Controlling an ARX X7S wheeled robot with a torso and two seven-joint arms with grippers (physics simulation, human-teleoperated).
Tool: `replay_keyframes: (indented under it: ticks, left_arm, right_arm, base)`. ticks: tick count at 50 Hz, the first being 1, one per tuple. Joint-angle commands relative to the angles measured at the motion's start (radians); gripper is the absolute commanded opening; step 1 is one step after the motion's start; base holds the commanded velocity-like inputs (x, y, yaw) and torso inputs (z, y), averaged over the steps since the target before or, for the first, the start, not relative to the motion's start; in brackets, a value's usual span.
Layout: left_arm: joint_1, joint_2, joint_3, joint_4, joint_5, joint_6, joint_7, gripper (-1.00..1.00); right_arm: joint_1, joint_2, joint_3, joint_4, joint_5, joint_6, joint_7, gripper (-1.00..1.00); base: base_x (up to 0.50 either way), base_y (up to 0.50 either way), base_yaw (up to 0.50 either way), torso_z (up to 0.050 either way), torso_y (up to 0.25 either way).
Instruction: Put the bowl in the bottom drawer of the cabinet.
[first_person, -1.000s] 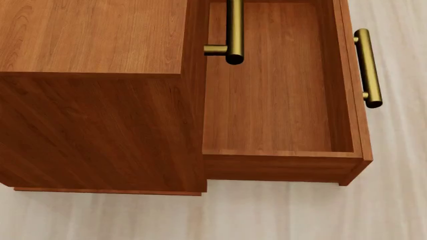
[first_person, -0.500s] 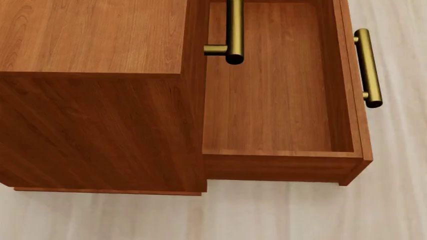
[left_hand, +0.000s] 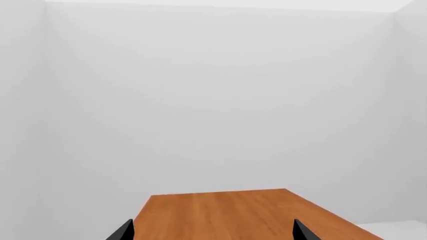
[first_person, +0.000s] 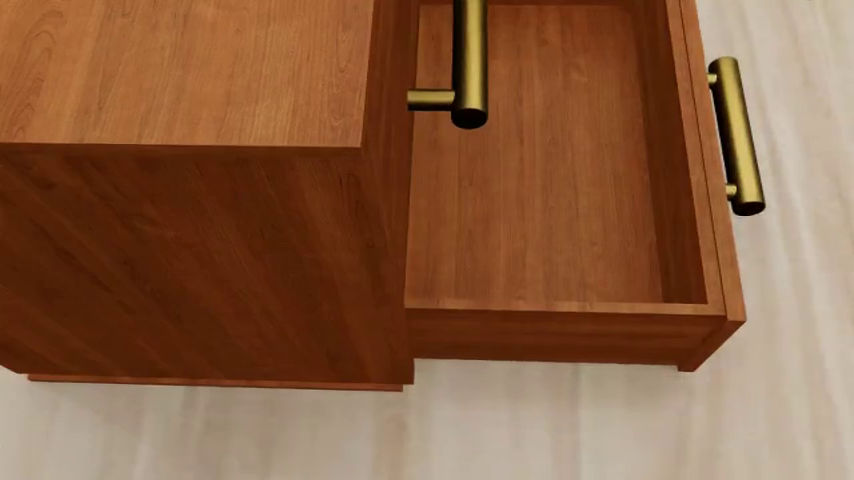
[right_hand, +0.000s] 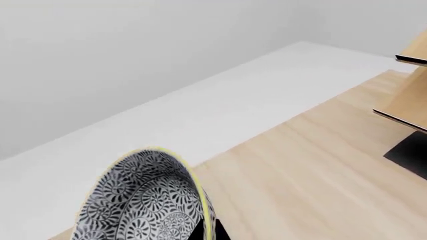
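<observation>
The cabinet (first_person: 187, 180) was a boxy piece of reddish-brown wood, seen from above in the head view, with its flat top and one side panel showing. The bottom drawer (first_person: 547, 210) was pulled far out of it and stood open; its inside was bare wood. A brass bar handle (first_person: 735, 135) sat on its front, and a like handle (first_person: 467, 60) of an upper drawer hung over its inner part. The bowl (right_hand: 143, 200) showed only in the right wrist view: small, round, covered with a dense dark floral pattern, its rim yellowish, tilted on its side above a pale wooden surface.
</observation>
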Motion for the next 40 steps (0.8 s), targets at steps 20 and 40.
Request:
replay_keyframes:
  ticks: [20,40]
  left_arm:
    - [-0.016,-0.006,0.006,0.001,-0.009,-0.002,-0.006,1.0]
    - [-0.01,-0.011,0.01,0.0,-0.004,0.009,-0.008,1.0]
  right_arm:
    - [0.054,-0.102,-0.093,0.026,-0.036,-0.011,-0.063,-1.0]
    - [0.053,-0.145,-0.151,0.02,-0.049,0.0,-0.093,-1.0]
  base:
    - [0.0,0.0,0.0,0.0,0.0]
    - [0.0,0.0,0.0,0.0,0.001]
